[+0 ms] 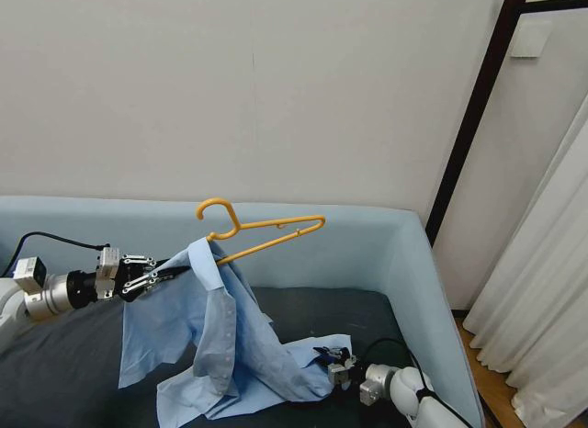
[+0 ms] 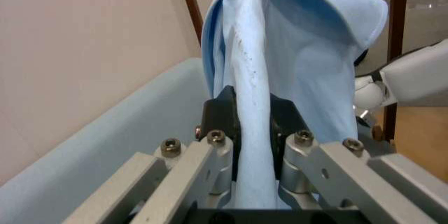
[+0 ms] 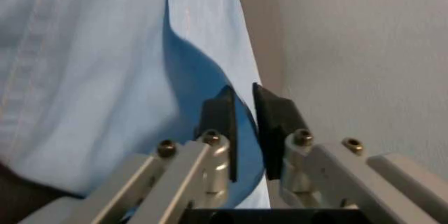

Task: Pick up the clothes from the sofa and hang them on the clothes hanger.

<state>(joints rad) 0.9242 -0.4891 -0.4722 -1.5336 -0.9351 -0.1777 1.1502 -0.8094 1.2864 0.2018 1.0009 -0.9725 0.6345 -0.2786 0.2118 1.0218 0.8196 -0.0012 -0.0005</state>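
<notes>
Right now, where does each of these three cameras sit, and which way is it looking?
Head view: on the robot's head, facing forward and down at the sofa; left gripper and right gripper show.
Left wrist view: on the left wrist, looking along its fingers pinching the shirt.
Right wrist view: on the right wrist, facing its fingers at the shirt's edge.
Shared: all three show the blue shirt.

The wall (image 1: 276,88) is being lit softly and evenly. The sofa seat (image 1: 312,309) is being left dim. In the right wrist view, a dark shadow is being thrown across a fold of the blue shirt (image 3: 84,77).
</notes>
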